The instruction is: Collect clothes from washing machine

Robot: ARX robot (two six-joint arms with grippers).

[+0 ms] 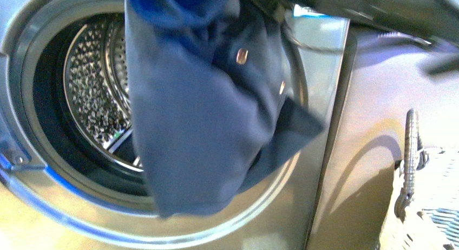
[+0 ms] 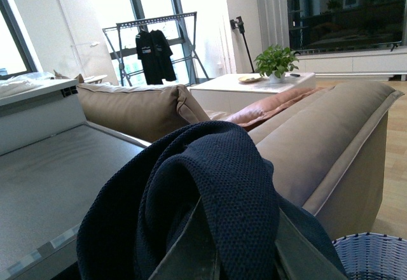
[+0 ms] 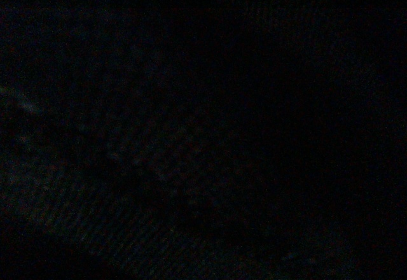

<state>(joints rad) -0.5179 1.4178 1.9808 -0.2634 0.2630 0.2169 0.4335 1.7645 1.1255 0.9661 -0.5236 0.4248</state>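
Observation:
The clothes point(image 1: 200, 114), a navy garment with metallic snap buttons, hang in front of the washing machine's point(image 1: 319, 71) open round porthole, outside the perforated steel drum point(image 1: 94, 82). In the left wrist view my left gripper point(image 2: 238, 254) is shut on a fold of the clothes point(image 2: 210, 184), the knit fabric draped over both fingers point(image 2: 191, 254). The right wrist view is dark and tells nothing. A dark blurred arm part crosses the front view's top right.
A woven basket point(image 1: 427, 206) with a handle stands at the lower right of the machine; its blue-white rim also shows in the left wrist view point(image 2: 375, 254). A beige sofa point(image 2: 318, 133), a drying rack, a plant and a television show behind.

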